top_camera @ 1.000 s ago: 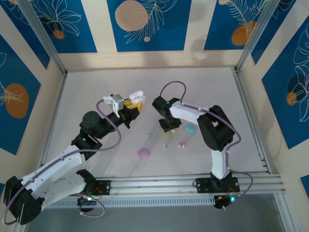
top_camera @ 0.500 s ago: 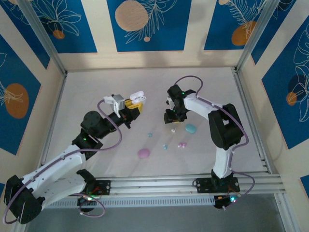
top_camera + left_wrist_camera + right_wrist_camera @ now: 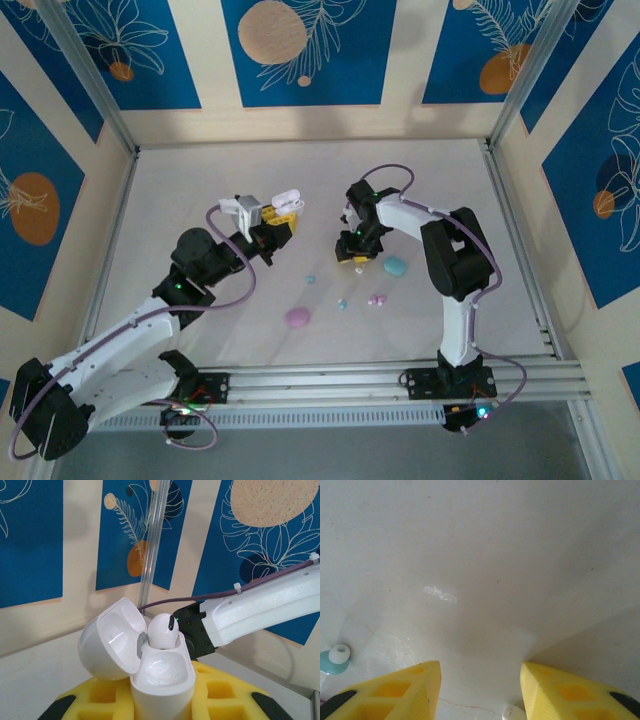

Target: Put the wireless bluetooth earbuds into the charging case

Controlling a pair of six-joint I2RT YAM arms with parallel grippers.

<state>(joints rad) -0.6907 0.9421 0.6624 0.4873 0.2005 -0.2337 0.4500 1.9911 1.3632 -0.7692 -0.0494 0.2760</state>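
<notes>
Table (image 3: 440, 190) — left end effector (image 3: 162, 702) clamps open charging case (image 3: 150, 650); right end effector (image 3: 480, 692) half-spread beside white earbud (image 3: 512, 713).

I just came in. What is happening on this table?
The left claw holds a white charging case with its lid open; one white earbud sits in it. The right claw hangs open, low over the table, with another white earbud lying close beside it. A teal case and a pink case lie on the table.
</notes>
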